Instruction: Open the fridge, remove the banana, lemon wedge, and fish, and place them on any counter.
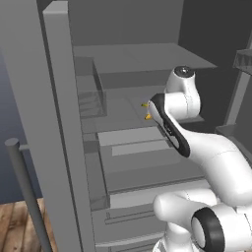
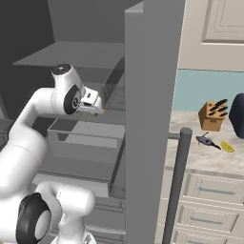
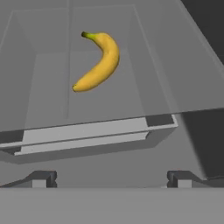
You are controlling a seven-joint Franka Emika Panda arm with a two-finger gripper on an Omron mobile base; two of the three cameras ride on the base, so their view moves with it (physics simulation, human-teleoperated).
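Note:
The fridge (image 1: 123, 59) stands open and my arm reaches into it. On a grey shelf inside lies the banana (image 3: 98, 61), curved and yellow with a dark stem; its two ends peek out past my wrist (image 1: 147, 117). My gripper (image 3: 111, 179) is open, a short way in front of the banana and not touching it, with nothing between its fingertips (image 3: 43, 179). From the right base view the hand (image 2: 97, 108) hovers over the shelf. Out on the counter (image 2: 190, 159) lie the dark fish (image 2: 206, 141) and the lemon wedge (image 2: 228, 147), side by side.
The open right fridge door (image 2: 152, 95) with its bar handle (image 2: 176, 190) stands between the arm and the counter. The left door (image 1: 29, 98) is swung out too. A knife block (image 2: 212, 116) and a dark rounded object (image 2: 237, 112) stand at the counter's back.

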